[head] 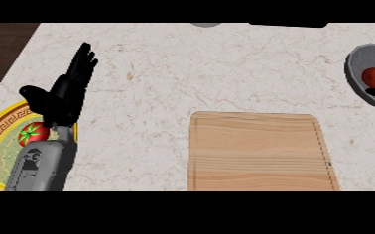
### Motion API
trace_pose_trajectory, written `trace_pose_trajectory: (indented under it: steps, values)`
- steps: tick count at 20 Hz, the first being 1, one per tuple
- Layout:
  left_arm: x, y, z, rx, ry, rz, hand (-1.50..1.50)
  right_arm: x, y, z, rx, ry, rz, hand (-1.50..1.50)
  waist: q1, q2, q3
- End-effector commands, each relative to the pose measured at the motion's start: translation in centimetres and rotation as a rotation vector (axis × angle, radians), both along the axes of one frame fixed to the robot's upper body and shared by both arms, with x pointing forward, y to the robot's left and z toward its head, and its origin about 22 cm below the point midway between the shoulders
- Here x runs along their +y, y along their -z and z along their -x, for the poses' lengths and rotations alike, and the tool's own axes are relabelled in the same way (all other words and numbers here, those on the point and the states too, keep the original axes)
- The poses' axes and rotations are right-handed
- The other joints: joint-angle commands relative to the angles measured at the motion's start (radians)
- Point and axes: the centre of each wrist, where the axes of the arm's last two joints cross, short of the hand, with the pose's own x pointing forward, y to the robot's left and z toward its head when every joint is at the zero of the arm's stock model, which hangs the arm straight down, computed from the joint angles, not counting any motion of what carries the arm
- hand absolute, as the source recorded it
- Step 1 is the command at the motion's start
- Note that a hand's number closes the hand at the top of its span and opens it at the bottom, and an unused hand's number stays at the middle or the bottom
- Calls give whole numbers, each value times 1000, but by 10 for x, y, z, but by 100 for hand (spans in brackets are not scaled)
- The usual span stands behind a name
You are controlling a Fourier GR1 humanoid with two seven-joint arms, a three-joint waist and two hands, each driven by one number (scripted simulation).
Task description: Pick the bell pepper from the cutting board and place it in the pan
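1. Now I see the left hand (pixel 67 87) resting open, fingers straight, over the speckled marble counter (pixel 219 64).
2. The rectangular wooden cutting board (pixel 260 151) lies bare.
3. The red bell pepper (pixel 370 76) sits in the round grey pan (pixel 356 65) at the right edge.
4. A tomato (pixel 32 133) sits on a yellow patterned plate (pixel 9 121) beside the grey forearm.

Pale cream marble counter (pixel 219 69), veined in faint brown. Light tan cutting board (pixel 260 151) with fine wood grain, near the counter's front edge. Dark grey pan (pixel 357 62) at the right edge, something red (pixel 370 75) inside. Yellow plate (pixel 9 129) with a dark key-pattern rim at the left edge; red, green-topped tomato (pixel 33 133) on it. Black left hand (pixel 66 91), grey forearm (pixel 44 166).
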Motion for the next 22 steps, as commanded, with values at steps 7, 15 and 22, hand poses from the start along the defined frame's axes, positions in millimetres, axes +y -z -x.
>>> trace_pose_trajectory:
  steps: [7,15,22]
  values:
    - [8,11,5,26,-44,-5,0,-21,-2,20,-392,29,-118,-150,-49,-20,-4]
    - [30,6,9,44,-90,-21,0,-49,26,71,-466,-132,-363,-150,-77,-37,-9]
    - [35,11,31,61,-91,-16,0,-75,31,124,-482,-183,-359,-150,-97,-49,-14]
